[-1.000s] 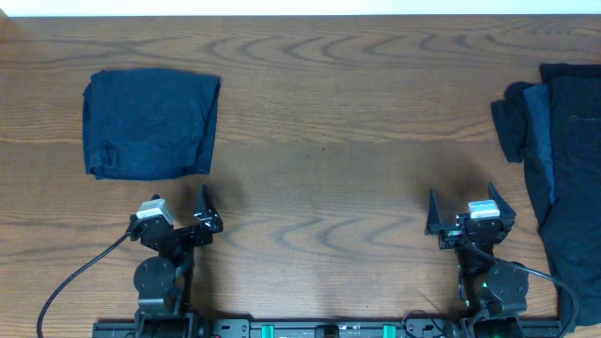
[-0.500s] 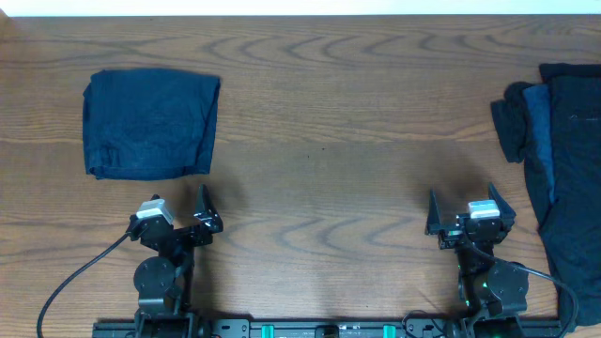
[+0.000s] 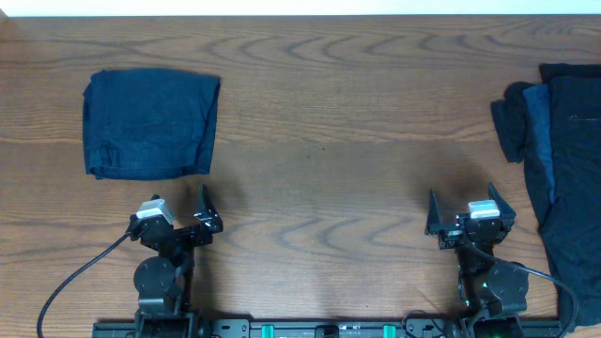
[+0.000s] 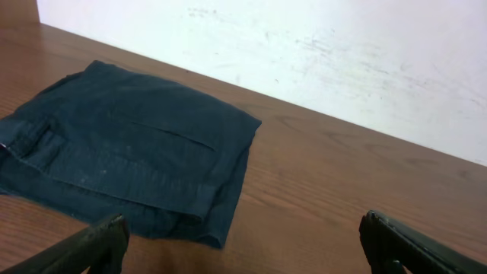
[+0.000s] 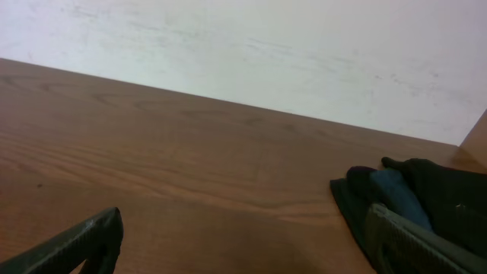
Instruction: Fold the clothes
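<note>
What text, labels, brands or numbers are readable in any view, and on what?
None readable in any view.
Folded garment: plain dark cloth, no print or tag showing.
Pile at the right edge: plain dark cloth, no label showing.
Wall: faint scuffs only, no writing.
Table: wood grain only.

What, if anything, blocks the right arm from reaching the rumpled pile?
Probably nothing, so yes: the right gripper is open near the pile, and only table lies between them.
</note>
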